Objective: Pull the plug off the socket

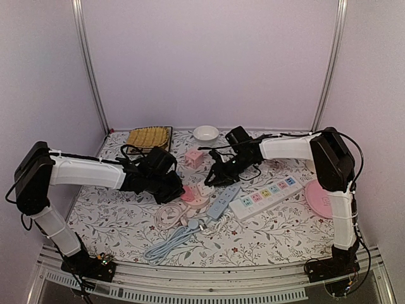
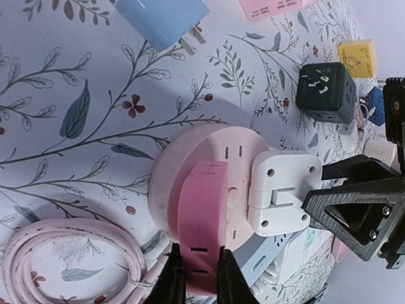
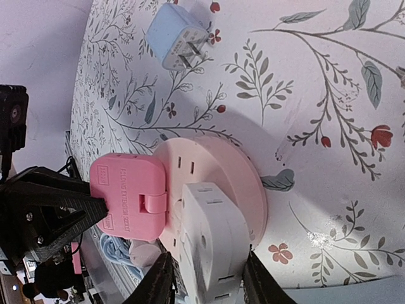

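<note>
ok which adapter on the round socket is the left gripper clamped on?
The pink adapter: the left gripper is shut on its end. The white adapter beside it sits inside the right gripper instead.

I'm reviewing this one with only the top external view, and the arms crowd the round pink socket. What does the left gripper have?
Observer: In the left wrist view, the left gripper has its jaws shut on the pink plug, which sits in the round socket.
Operator: And the right one?
Observer: In the right wrist view, the right gripper has its jaws on either side of the white plug. I cannot tell whether they press on it.
Operator: Is either plug out?
Observer: No. Both sit side by side against the socket's face.
</note>
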Tool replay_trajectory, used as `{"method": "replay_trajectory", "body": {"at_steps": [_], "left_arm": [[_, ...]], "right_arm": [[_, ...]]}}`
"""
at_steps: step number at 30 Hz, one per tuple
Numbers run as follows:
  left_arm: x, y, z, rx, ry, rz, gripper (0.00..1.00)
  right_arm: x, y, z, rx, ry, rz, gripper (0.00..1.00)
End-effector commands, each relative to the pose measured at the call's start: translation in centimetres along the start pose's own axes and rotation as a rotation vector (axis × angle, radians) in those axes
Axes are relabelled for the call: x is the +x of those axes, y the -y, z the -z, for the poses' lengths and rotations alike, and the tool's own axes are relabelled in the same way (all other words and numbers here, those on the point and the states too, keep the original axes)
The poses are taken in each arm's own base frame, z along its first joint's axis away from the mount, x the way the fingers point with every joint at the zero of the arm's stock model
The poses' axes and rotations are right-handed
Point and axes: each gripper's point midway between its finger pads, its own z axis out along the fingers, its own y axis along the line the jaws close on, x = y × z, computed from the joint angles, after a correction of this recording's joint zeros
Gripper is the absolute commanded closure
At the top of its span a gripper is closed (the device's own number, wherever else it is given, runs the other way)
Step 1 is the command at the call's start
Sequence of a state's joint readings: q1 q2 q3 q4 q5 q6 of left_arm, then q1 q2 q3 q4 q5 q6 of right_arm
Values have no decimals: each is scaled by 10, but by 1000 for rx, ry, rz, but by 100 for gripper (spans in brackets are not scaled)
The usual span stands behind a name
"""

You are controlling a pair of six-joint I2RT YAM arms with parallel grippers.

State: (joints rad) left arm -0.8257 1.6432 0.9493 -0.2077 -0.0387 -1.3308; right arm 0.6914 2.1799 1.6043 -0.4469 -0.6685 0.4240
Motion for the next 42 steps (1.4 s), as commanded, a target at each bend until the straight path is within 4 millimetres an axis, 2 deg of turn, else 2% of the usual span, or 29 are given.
{"method": "replay_trajectory", "body": {"at_steps": [1,14,21,25,29,32,36,42], "left_arm": [[13,-6,-11,-40,-31,-35,100],[13,-8,-13,-61,-36,-46,100],[16,-10,-14,-68,-44,-50,100],[16,-15,-15,-85,-45,-47,100],[17,-25,-15,-130,-48,-48,100],[19,-32,-15,-157,-54,-48,100],[20,-37,-14,-175,-61,-48,100],[22,-40,-14,-188,-65,-50,100]], "right_arm": [[6,-24,-6,-95,-24,30,64],[8,-12,-21,-98,-51,-12,64],[8,-13,-25,-97,-55,-16,64],[6,-16,-23,-102,-46,-15,71],[4,-27,-17,-140,-37,-12,80],[-2,-42,-5,-208,-18,-9,88],[-12,-63,12,-301,16,10,89],[-12,-90,24,-451,20,41,91]]}}
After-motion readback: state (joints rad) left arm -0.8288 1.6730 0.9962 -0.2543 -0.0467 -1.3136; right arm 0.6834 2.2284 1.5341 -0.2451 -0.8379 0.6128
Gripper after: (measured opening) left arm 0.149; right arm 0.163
